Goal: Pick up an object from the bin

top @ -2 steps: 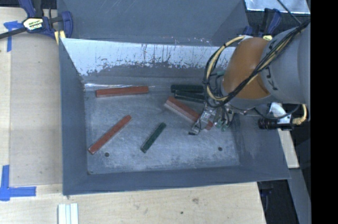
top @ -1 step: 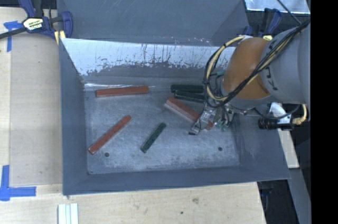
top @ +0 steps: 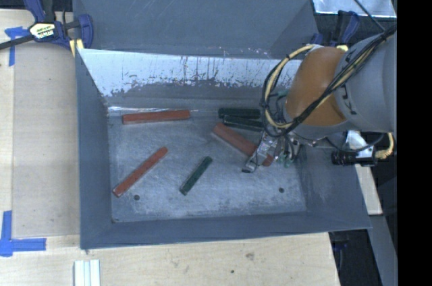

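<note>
My gripper (top: 256,160) sits right of centre, at the lower end of a reddish-brown bar (top: 231,137) (a black bar (top: 241,118) lies just above). If it is apart or together, I cannot tell. I should centre on that bar, then lift straight.

The reddish-brown bar (top: 231,137) on the right part of the bin (top: 94,143) floor runs under the gripper (top: 258,160), so its lower right end is hidden, and whether the gripper touches it cannot be told. The dark bar (top: 239,118) by the back wall has its right end hidden behind the arm's cables (top: 273,86) and orange cover (top: 317,86). The arm (top: 368,86) covers much of the bin's right wall and is itself cut off at the right. A dark speck (top: 137,197) near the front left and a second speck (top: 281,190) near the front right are too small to identify.
</note>
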Action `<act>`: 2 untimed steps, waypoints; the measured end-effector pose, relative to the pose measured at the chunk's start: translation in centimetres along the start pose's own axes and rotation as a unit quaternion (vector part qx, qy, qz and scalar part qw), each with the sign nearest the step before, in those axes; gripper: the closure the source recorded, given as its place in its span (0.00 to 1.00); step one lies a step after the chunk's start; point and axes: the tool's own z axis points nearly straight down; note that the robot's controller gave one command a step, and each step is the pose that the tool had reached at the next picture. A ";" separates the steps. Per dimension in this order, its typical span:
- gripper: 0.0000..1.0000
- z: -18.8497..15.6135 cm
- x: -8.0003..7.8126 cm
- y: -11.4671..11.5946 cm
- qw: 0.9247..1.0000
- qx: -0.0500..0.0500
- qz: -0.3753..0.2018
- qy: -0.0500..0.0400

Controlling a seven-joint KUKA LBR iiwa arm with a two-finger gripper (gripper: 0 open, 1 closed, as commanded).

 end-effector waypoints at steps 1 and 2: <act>1.00 -1.2 0.0 -0.1 1.000 0.001 0.000 0.002; 1.00 -2.4 0.0 0.0 1.000 0.000 0.000 0.001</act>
